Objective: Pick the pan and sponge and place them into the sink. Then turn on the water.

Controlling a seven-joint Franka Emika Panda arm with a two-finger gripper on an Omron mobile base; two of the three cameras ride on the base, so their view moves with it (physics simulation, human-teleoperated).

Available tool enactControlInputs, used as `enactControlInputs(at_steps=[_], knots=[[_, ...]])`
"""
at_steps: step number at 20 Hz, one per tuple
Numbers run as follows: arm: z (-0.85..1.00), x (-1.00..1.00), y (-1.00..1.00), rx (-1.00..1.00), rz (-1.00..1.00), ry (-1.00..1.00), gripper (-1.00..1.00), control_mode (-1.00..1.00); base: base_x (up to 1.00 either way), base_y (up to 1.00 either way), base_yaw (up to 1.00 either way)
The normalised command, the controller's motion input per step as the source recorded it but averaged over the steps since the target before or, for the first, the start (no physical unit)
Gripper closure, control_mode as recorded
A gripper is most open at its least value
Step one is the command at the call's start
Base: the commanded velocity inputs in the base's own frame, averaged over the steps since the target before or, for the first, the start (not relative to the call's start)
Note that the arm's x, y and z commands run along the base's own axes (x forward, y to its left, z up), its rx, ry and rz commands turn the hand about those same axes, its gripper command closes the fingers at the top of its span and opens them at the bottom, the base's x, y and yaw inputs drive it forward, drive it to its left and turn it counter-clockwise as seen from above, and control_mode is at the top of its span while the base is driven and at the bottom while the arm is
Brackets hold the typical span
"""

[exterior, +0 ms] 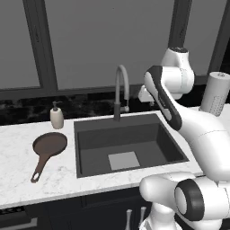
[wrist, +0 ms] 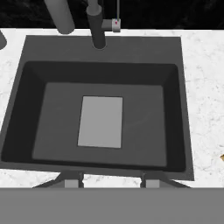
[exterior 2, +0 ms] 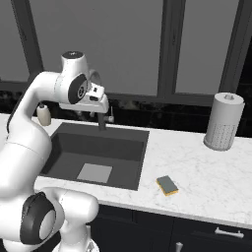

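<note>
Two things wait on the white marble counter (exterior: 18, 134) under big dark windows (exterior: 103, 40). The round reddish-brown frying pan (exterior: 48, 146) lies left of the big dark grey sink (exterior: 85, 148), its long handle pointing toward the counter's front edge. The small yellow sponge with a dark top (exterior 2: 167, 185) lies flat on the right side, near the front edge. The robot's pincer (wrist: 111, 183) hangs high over the sink by the tall grey bent tap (exterior: 121, 90), spread wide open and holding nothing. Pan and sponge both sit well apart from it. A small cream soap bottle (exterior: 56, 116) and a grey paper roll (exterior 2: 224, 120) stand at the back.
</note>
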Motion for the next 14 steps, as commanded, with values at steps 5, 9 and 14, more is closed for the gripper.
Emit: enactControlInputs(at_steps=[5, 9, 14], knots=[[-0.07, 0.0, 0.26, 0.0, 0.0, 0.04, -1.0, -1.0, 0.0, 0.0, 0.0], [0.0, -0.15, 1.0, 0.0, 0.0, 0.11, -1.0, -1.0, 0.0, 0.0, 0.0], [-0.03, -0.23, 1.0, -0.17, 0.0, 0.21, -1.0, -1.0, 0.0, 0.0, 0.0]])
